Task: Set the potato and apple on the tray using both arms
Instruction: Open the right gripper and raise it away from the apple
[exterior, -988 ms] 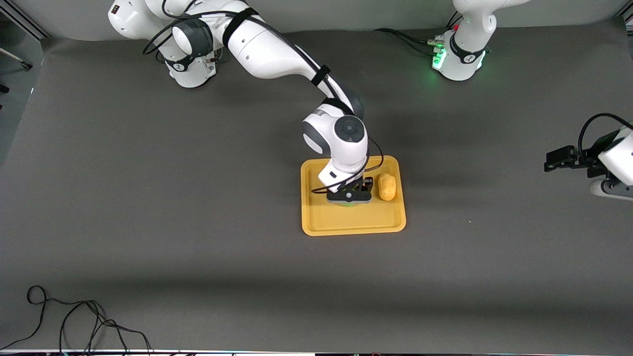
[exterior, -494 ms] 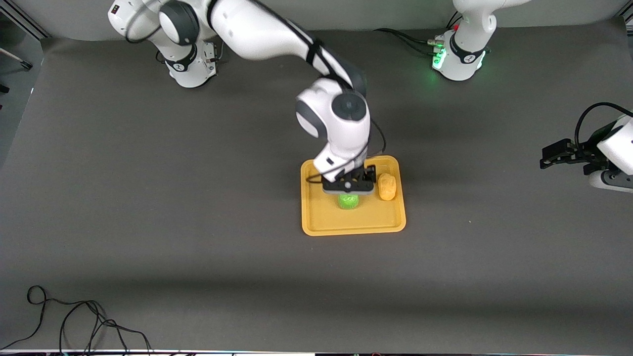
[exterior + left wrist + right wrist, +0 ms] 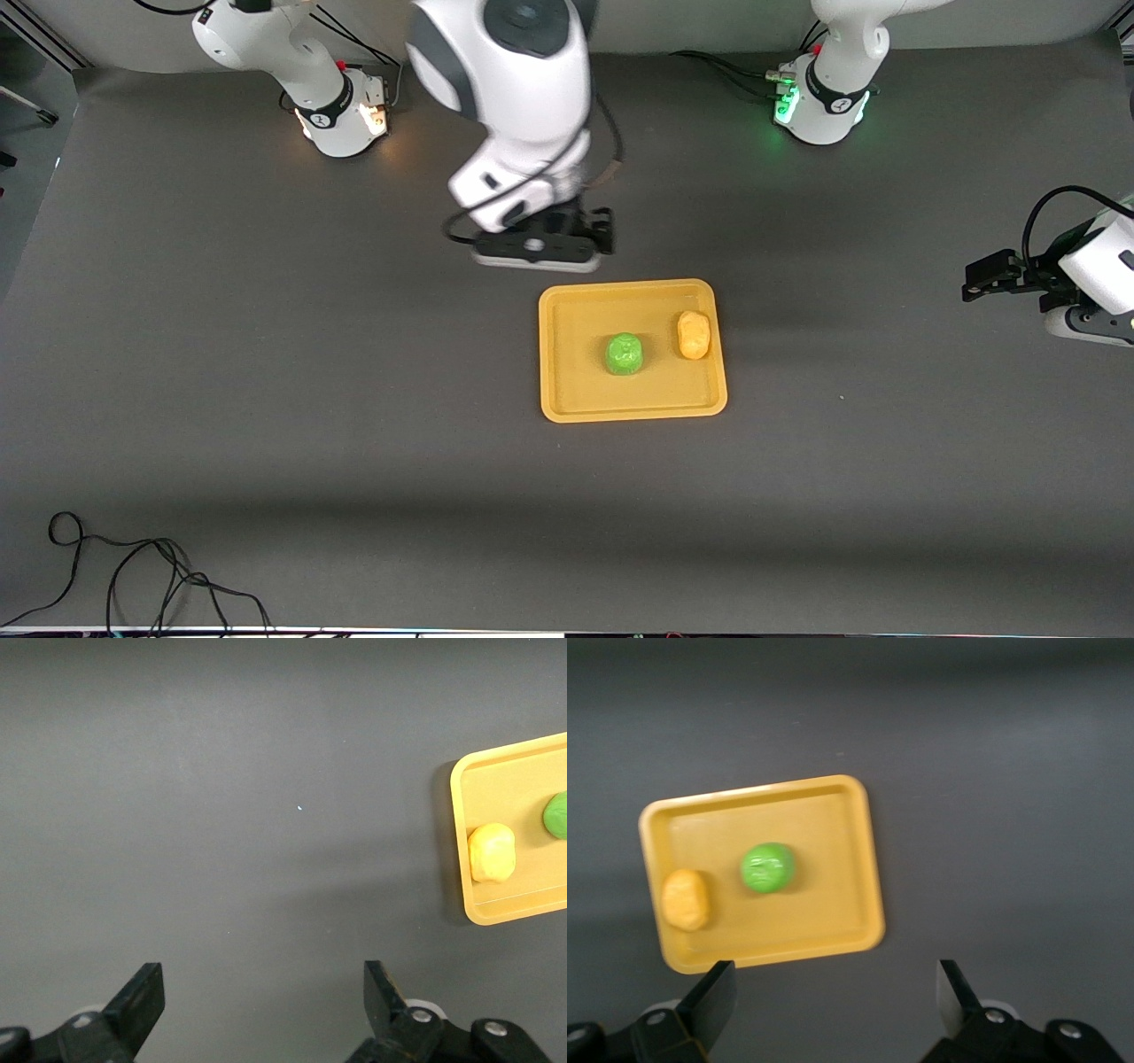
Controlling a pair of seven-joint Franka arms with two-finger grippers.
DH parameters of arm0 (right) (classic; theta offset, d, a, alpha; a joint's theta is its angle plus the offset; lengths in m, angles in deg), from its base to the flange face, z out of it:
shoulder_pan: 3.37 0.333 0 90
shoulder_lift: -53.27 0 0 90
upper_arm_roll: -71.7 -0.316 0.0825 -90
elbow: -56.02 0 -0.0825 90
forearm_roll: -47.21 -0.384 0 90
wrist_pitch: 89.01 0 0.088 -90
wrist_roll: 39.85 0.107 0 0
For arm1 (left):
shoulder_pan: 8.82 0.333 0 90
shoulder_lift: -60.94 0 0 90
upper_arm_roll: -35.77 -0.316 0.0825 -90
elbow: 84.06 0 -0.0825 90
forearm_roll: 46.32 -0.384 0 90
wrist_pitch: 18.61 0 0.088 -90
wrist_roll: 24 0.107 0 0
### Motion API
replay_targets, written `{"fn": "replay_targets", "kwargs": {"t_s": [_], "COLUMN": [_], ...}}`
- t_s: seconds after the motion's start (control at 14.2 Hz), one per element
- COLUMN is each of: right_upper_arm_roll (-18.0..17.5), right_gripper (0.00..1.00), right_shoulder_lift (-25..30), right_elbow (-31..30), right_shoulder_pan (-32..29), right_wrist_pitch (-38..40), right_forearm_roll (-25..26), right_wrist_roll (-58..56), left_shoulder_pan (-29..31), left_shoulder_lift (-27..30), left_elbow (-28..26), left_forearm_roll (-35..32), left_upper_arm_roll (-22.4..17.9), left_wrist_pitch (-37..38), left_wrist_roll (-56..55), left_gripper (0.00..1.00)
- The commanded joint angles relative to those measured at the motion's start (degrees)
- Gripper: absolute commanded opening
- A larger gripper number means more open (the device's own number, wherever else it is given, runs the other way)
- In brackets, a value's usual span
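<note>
The yellow-orange tray (image 3: 576, 390) lies mid-table. The green apple (image 3: 625, 354) rests on it near its middle. The yellow-orange potato (image 3: 694, 335) rests beside the apple, toward the left arm's end. My right gripper (image 3: 537, 252) is open and empty, raised over the bare mat beside the tray's edge nearest the bases. The right wrist view shows the tray (image 3: 824, 815), apple (image 3: 767, 868) and potato (image 3: 686, 899) below the gripper (image 3: 834, 992). My left gripper (image 3: 994, 276) waits, open and empty, at the left arm's end of the table. The left wrist view shows its gripper (image 3: 263, 992), the tray (image 3: 496, 775), potato (image 3: 492, 852) and apple (image 3: 558, 815).
A black cable (image 3: 133, 567) loops on the mat at the corner nearest the camera, at the right arm's end. The arm bases (image 3: 341, 115) (image 3: 819, 106) stand along the table's edge farthest from the camera. Dark grey mat surrounds the tray.
My right gripper let go of the apple, rose off the tray and pulled back toward its base. The apple now lies uncovered on the tray. The left arm has barely moved.
</note>
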Motion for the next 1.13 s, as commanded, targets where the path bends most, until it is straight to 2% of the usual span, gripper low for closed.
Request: {"fn": "replay_targets", "kwargs": {"t_s": [0.0,0.28,0.42,0.71,0.78,1.06], "right_upper_arm_roll": [-1.63,-4.79,-6.81,-16.21,-17.36,-18.07], "right_gripper": [1.00,1.00,1.00,1.00,1.00,1.00], "right_shoulder_lift": [4.46,9.73,14.21,21.86,24.58,34.78], "right_elbow": [-2.56,-4.65,-10.00,-20.37,-24.49,-39.09], "right_shoulder_pan": [-7.40,-20.57,-26.90,-41.85,-44.92,-51.44], "right_wrist_pitch": [5.00,11.17,10.83,8.64,6.81,0.30], "right_forearm_roll": [0.49,0.58,1.36,5.14,5.24,5.24], "right_wrist_roll": [-7.97,-20.44,-26.51,-33.03,-34.44,-38.49], "left_shoulder_pan": [-0.58,-0.40,-0.31,-0.49,-0.58,-0.49], "left_shoulder_lift": [1.74,1.83,2.00,1.83,1.83,1.57], "left_elbow": [-2.06,-2.59,-2.51,-2.59,-2.68,-2.68], "left_forearm_roll": [-1.37,-1.46,-1.46,-1.46,-1.46,-1.46], "left_upper_arm_roll": [-0.38,-0.38,-0.38,-0.38,-0.38,-0.47], "left_wrist_pitch": [0.04,0.48,1.18,1.27,1.36,0.23], "left_wrist_roll": [-1.19,-0.48,-0.40,-0.40,-0.40,-0.74], "left_gripper": [1.00,1.00,1.00,1.00,1.00,1.00]}}
